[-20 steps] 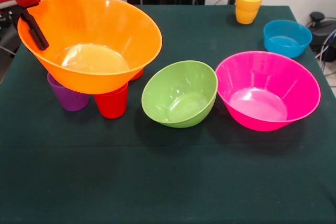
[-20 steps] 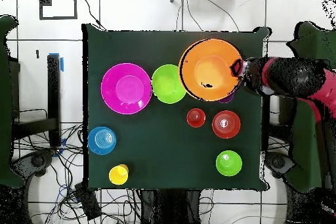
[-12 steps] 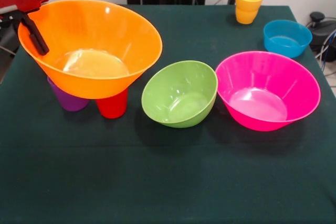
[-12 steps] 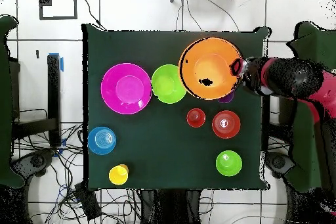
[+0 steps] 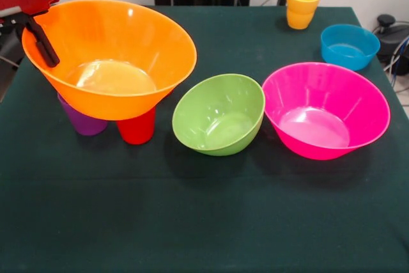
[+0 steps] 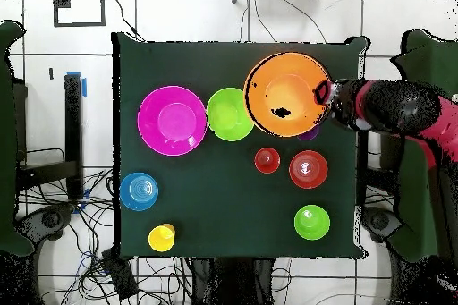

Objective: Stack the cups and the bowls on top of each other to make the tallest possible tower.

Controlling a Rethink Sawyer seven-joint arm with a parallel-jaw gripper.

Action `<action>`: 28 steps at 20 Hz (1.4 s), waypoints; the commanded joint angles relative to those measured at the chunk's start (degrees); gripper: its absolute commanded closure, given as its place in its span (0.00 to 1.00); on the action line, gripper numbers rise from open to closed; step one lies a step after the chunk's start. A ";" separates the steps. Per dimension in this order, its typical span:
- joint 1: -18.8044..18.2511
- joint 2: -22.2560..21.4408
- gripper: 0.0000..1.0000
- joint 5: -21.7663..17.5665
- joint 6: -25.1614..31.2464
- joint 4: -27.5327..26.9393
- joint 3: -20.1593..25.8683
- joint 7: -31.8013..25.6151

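Tool (image 5: 39, 35) clamped on empty yellow-orange bowl's (image 5: 118, 55) rim, above purple cup (image 5: 82, 121).

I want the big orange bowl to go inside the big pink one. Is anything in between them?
Yes. The gripper holds the large glossy orange plastic bowl by its rim, over the purple cup and red cup. The medium light green plastic bowl sits directly between it and the large pink plastic bowl.

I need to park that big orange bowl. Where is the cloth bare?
The wide near strip of the table, in front of the green bowl and pink bowl, is free. So is the far middle, left of the yellow cup. Under the orange bowl it is crowded: purple cup, red cup.
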 commanded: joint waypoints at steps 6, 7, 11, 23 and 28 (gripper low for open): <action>0.83 -1.35 1.00 0.28 2.52 2.77 -3.90 -2.31; 0.83 -1.39 1.00 0.29 2.65 2.76 -3.97 -2.31; 0.77 -1.59 1.00 0.32 3.81 2.72 -4.56 -2.31; 0.22 -1.90 1.00 0.21 4.53 3.79 -7.15 -1.44; -0.15 -1.60 1.00 0.20 2.96 4.81 -8.04 -1.25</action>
